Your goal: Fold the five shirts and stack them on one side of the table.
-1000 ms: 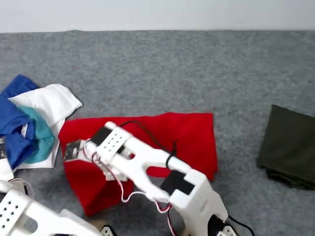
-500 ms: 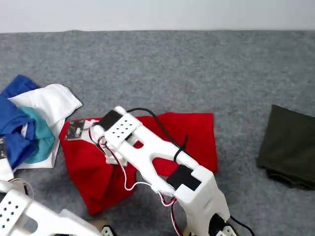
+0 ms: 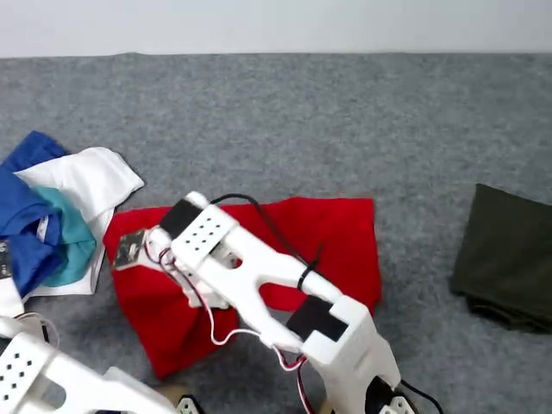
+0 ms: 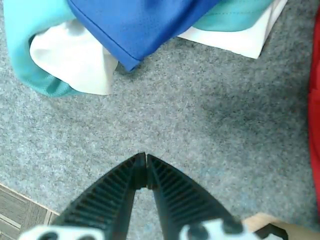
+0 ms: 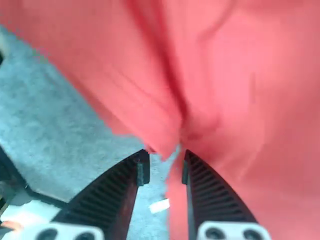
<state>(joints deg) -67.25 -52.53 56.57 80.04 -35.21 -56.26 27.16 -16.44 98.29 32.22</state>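
Jaws: my left gripper (image 4: 146, 162) is pressed tip to tip on nothing. My right gripper (image 5: 164, 157) stands narrowly parted with the edge of the red shirt (image 5: 225, 75) bunched at its tips; I judge it is not clamped yet.
High view, red shirt: it lies partly spread in the middle of the table (image 3: 302, 112). The far edge is fairly straight and the near left part is rumpled. My right arm (image 3: 259, 276) stretches across it to its left edge.
High view, other shirts: the blue shirt (image 3: 21, 224), teal shirt (image 3: 73, 237) and white shirt (image 3: 86, 185) are piled together at the left, unfolded. The dark green shirt (image 3: 509, 259) sits folded at the right edge, well apart.
Left wrist view: my closed gripper hangs over bare table just beside the three piled shirts.
Right wrist view: creases in the red cloth run toward the tips, and grey table shows through the gap between them.
Step in hand: I judge this to be taking hold of the red shirt's left edge so I can fold it over.
Doing it well: I should get the hem fully between the pads before closing and take one layer, not a wad. Then I should lift just enough to clear the table and carry the edge straight across, so that it lands square with the far side.
Risk: a shallow pinch could slip and leave the fold skewed.
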